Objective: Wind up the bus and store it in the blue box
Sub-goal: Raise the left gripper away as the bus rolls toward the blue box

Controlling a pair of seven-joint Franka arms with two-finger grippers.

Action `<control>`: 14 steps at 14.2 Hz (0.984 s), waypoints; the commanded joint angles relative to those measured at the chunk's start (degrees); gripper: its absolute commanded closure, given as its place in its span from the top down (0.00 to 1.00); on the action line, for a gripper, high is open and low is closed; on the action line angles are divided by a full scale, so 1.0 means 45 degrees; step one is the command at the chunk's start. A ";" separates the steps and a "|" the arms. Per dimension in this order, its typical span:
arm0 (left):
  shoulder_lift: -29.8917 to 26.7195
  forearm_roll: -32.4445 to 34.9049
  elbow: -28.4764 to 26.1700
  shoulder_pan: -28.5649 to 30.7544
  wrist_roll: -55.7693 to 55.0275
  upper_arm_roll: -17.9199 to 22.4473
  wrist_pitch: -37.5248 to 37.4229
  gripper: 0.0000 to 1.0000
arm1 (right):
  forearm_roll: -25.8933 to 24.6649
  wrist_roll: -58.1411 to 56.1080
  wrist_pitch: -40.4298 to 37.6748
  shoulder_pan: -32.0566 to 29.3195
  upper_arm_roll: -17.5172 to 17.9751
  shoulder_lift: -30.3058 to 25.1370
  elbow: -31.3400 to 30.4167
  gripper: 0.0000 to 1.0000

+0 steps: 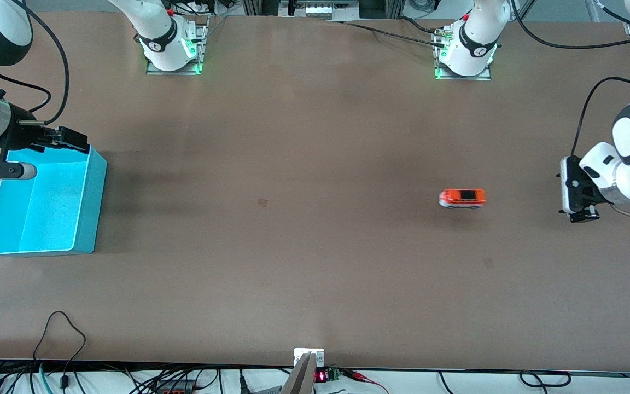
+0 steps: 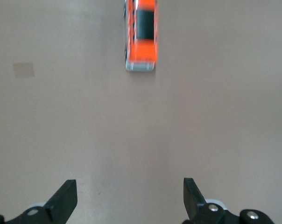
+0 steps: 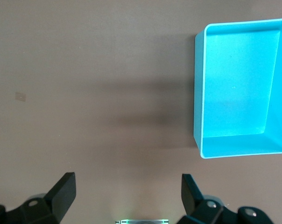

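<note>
The small orange bus (image 1: 461, 198) stands on its wheels on the bare table toward the left arm's end, free of both grippers. My left gripper (image 1: 573, 194) hangs open and empty beside it, farther toward that end of the table. In the left wrist view the bus (image 2: 141, 35) lies well ahead of the spread left gripper (image 2: 129, 191). The blue box (image 1: 41, 213) sits empty at the right arm's end. My right gripper (image 1: 77, 141) hovers open over the box's rim. In the right wrist view the box (image 3: 234, 84) lies to one side of the right gripper (image 3: 128, 186).
A small pale square mark (image 1: 262, 202) sits mid-table between bus and box. The arm bases (image 1: 173, 49) (image 1: 465, 54) stand along the table edge farthest from the front camera. Cables and a small fixture (image 1: 308, 364) line the nearest edge.
</note>
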 commanded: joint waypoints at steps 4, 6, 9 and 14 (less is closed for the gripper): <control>-0.0145 0.0069 0.0362 -0.0600 -0.3150 -0.0763 -0.0209 1.00 | 0.0147 -0.0113 -0.0203 -0.0029 0.0029 -0.0010 0.0157 1.00; -0.0126 -0.0011 0.0966 -0.0619 -0.3757 -0.1096 -0.0248 1.00 | 0.0147 -0.0113 -0.0203 -0.0029 0.0029 -0.0010 0.0157 1.00; -0.0106 -0.0011 0.1476 -0.0658 -0.4598 -0.1235 -0.0267 1.00 | 0.0147 -0.0113 -0.0203 -0.0029 0.0029 -0.0010 0.0157 1.00; -0.0397 0.0009 0.1497 -0.0658 -0.7777 -0.1215 -0.0599 1.00 | 0.0147 -0.0132 -0.0203 -0.0029 0.0029 -0.0010 0.0157 1.00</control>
